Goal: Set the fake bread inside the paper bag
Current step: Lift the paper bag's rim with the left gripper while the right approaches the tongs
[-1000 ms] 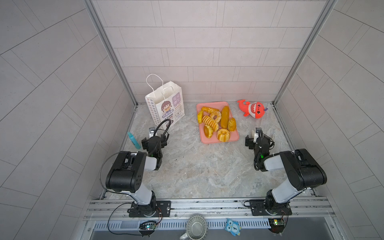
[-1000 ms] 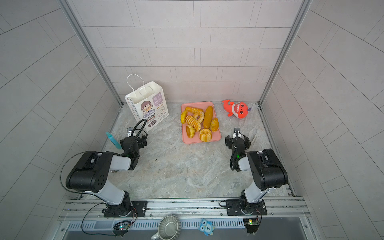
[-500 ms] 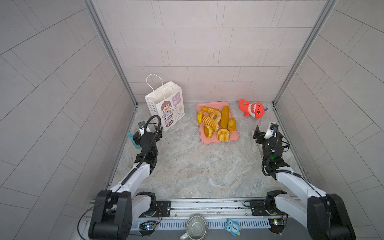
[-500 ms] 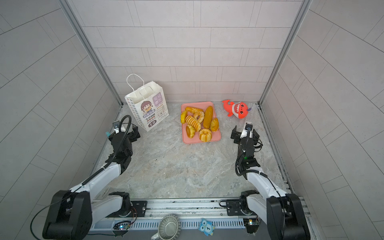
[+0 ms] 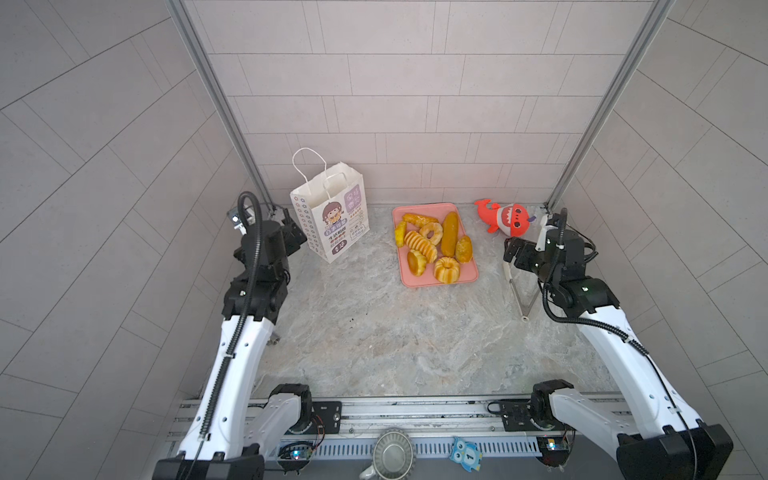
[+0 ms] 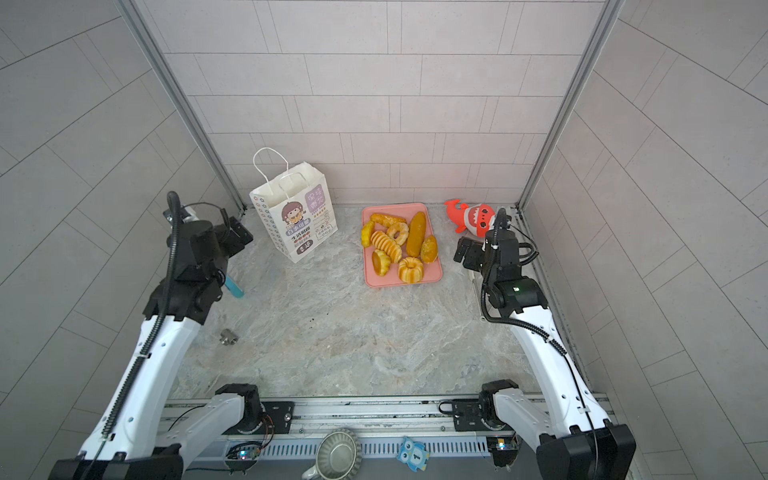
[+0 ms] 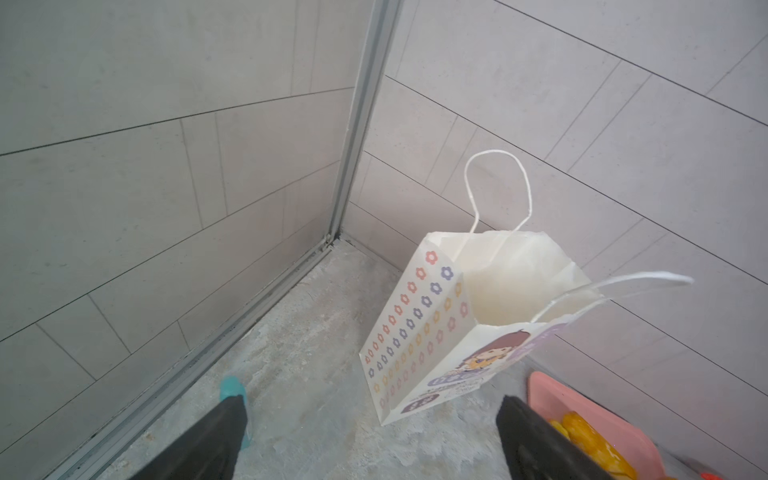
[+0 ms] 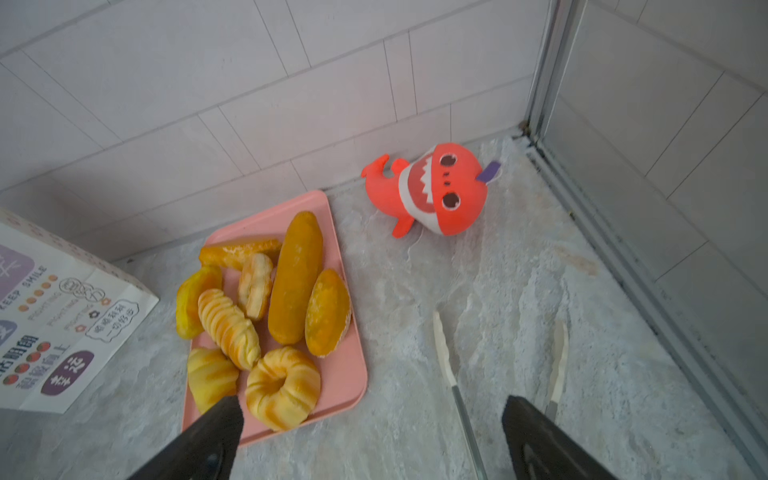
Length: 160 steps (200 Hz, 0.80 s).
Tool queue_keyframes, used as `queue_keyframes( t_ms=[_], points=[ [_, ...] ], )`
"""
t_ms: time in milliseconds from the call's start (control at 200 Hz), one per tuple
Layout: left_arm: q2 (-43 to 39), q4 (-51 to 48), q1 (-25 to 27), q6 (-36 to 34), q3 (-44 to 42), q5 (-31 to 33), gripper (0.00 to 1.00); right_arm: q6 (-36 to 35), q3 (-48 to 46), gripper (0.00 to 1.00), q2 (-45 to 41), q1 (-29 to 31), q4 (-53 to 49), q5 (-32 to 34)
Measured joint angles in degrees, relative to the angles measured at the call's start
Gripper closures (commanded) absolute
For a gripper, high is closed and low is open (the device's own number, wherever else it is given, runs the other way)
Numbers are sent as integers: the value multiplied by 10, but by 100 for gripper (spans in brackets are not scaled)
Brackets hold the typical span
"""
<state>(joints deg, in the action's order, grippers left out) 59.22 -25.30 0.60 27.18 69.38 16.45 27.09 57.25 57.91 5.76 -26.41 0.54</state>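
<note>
Paper bag [image 5: 328,216]: upright on the tabletop [image 5: 374,340], far left, near the back wall.
Tray [image 5: 419,281]: flat on the tabletop, right of the paper bag, apart from it.
Fake bread [image 5: 432,245]: all on the tray, packed close together.
Plush shark [image 5: 505,217]: on the tabletop, right of the tray, by the back right corner.
Tongs [image 5: 515,286]: on the tabletop, right of the tray, in front of the plush shark.
Left claw [image 7: 370,399]: left of the paper bag, near it.
Right claw [image 8: 372,400]: above the tongs, right of the tray.
</note>
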Motion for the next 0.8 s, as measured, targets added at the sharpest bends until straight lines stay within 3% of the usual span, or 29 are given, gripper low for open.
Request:
queue_keyframes(
  t_ms=[290, 355, 420, 585, 801],
  points=[
    [203, -156, -73, -24, 241, -154, 1, 24, -33, 1, -27, -64, -34, -134],
    [255, -184, -80, -35, 294, -174, 4, 29, -33, 10, -25, -70, -30, -168],
    [301, -205, -83, -48, 342, -185, 7, 35, -30, 16, -16, -71, -23, -203],
    [402, -246, -82, -85, 449, -198, 12, 47, -24, 16, 7, -63, -12, -251],
    [477, -251, -81, -139, 501, -196, 12, 45, -24, 19, -3, -7, 8, -263]
  ],
)
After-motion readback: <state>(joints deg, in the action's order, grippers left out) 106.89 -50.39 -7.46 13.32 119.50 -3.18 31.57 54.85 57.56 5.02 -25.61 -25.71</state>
